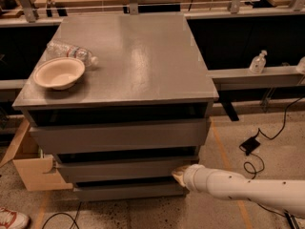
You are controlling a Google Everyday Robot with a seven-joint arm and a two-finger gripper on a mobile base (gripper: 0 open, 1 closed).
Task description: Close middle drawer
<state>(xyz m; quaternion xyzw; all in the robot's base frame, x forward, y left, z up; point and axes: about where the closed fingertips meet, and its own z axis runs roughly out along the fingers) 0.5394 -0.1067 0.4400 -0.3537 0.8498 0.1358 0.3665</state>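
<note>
The grey cabinet (128, 56) has three drawer fronts stacked below its top. The middle drawer (119, 170) has a plain flat grey front of medium height with a dark gap above it. My gripper (179, 175) is at the end of the white arm (238, 190), which reaches in from the lower right. The gripper is against the right end of the middle drawer's front. The taller top drawer front (119, 136) is above it and the narrow bottom drawer front (124, 191) is below it.
A beige bowl (59, 72) and a lying plastic bottle (71, 53) are on the cabinet top at the left. A cardboard box (28, 168) stands on the floor at the left. A black adapter and cable (250, 144) lie on the floor at the right. A shoe (10, 218) is at the bottom left.
</note>
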